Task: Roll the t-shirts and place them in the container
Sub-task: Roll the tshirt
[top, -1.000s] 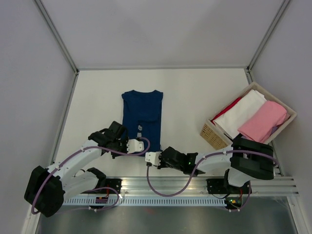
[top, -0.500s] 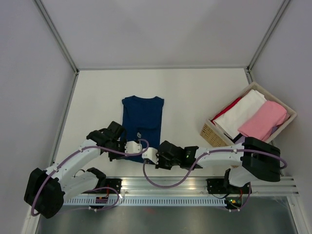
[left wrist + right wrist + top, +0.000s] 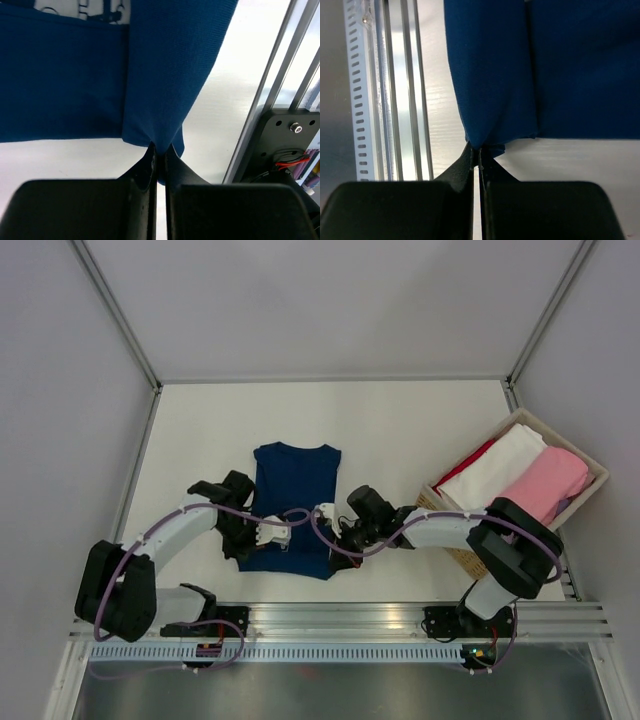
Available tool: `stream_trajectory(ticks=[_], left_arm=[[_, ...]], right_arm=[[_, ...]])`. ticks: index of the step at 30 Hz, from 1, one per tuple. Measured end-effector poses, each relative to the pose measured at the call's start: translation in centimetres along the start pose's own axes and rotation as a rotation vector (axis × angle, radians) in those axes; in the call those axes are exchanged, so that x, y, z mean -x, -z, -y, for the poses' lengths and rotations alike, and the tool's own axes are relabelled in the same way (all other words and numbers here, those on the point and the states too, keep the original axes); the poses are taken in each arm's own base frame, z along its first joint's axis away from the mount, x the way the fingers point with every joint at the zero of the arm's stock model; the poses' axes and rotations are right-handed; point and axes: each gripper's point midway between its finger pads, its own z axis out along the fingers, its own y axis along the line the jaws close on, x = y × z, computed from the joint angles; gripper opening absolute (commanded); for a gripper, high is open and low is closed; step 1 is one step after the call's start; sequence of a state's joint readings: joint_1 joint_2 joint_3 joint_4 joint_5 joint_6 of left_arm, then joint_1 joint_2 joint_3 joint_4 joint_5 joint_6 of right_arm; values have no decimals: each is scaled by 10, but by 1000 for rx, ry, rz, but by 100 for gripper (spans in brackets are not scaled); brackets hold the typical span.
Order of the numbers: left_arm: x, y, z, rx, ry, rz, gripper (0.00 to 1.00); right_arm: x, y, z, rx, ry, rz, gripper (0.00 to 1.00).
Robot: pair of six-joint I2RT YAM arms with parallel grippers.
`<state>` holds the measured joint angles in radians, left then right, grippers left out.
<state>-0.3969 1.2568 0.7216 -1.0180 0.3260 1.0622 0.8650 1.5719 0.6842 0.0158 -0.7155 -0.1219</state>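
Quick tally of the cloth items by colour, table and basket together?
Navy shirt: 1
White cloth: 1
Pink cloth: 1
Red cloth: 1, mostly hidden
Purple cloth: 1, mostly hidden
Total: 5

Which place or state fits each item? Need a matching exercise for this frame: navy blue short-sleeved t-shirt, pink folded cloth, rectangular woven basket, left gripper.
Things:
1. navy blue short-sleeved t-shirt
2. pink folded cloth
3. rectangular woven basket
4. left gripper

Places or states:
A. at the right edge of the white table, packed with folded cloth
B. shut on the shirt's near hem
C. spread mid-table, collar at the far end
D. in the basket, beside a white folded cloth

Pairs: 1-C, 2-D, 3-A, 4-B
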Motion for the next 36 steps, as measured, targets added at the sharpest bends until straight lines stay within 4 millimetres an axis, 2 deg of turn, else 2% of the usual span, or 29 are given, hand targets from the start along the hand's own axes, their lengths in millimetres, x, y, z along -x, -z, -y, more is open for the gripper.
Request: stream_trajectory(ticks=[4, 5, 8, 13, 15, 17, 18, 21, 22, 25, 28, 32, 34, 36], left_arm=[[5, 1, -14, -32, 47, 24, 9], [6, 1, -16, -37, 54, 29, 18], [5, 0, -20, -50, 77, 33, 32], [4, 2, -25, -51, 132, 74, 39], [7, 4, -27, -47, 154, 102, 38], [12, 4, -29, -45, 182, 132, 31], [15, 4, -29, -45, 195, 151, 27], [21, 6, -33, -33, 229, 196, 5], [23, 6, -33, -31, 239, 206, 3], [23, 5, -31, -37, 258, 216, 2], [19, 2, -19, -63, 269, 215, 2], [20, 4, 1, -98, 276, 247, 2], [19, 8, -1, -86, 297, 271, 3], [17, 9, -6, -83, 328, 283, 3]], right_arm=[[-8, -1, 16, 45, -103, 20, 0], [-6, 0, 21, 47, -128, 38, 0], [0, 7, 33, 41, -166, 85, 0], [4, 8, 40, 42, -201, 96, 0], [6, 7, 41, 46, -205, 93, 0], [8, 7, 41, 48, -206, 92, 1], [9, 8, 41, 48, -206, 93, 1], [11, 8, 41, 47, -210, 91, 0], [10, 8, 41, 45, -214, 88, 0], [8, 8, 40, 45, -239, 80, 0], [5, 7, 35, 51, -269, 73, 0], [-7, 8, 13, 79, -304, 55, 0], [-7, 9, 7, 91, -310, 57, 0], [0, 10, 12, 83, -316, 71, 0]])
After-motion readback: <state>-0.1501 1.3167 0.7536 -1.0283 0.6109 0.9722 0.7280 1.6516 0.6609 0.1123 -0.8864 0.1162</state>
